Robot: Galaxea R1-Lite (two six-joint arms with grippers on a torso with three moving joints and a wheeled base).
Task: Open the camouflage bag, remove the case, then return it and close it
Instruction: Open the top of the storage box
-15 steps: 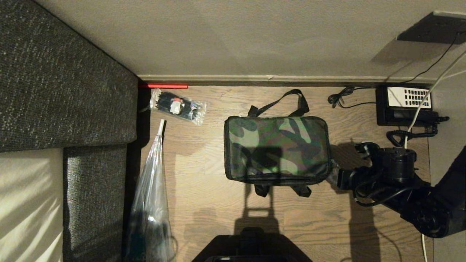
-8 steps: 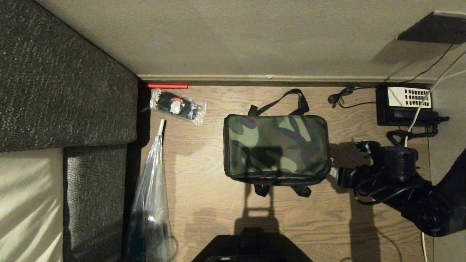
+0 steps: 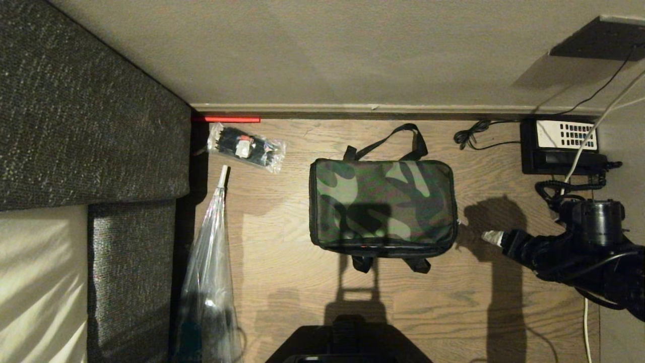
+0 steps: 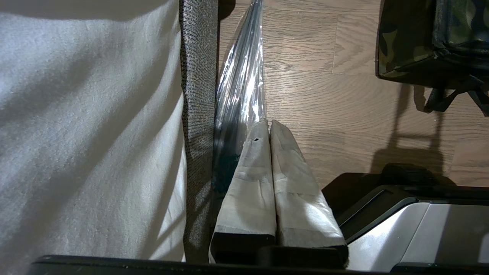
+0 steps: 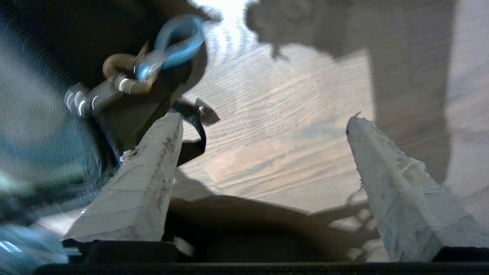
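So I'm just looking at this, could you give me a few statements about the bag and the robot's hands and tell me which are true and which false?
1. The bag lies shut on the floor. True.
2. The right hand is clamped on the bag. False: it is open, empty and apart from the bag, on its right in the head view.
3. The left hand is shut. True; it sits beside a clear plastic umbrella.
4. The case is lying out on the floor. False: no case is in view.
5. A telephone sits by the wall. True.
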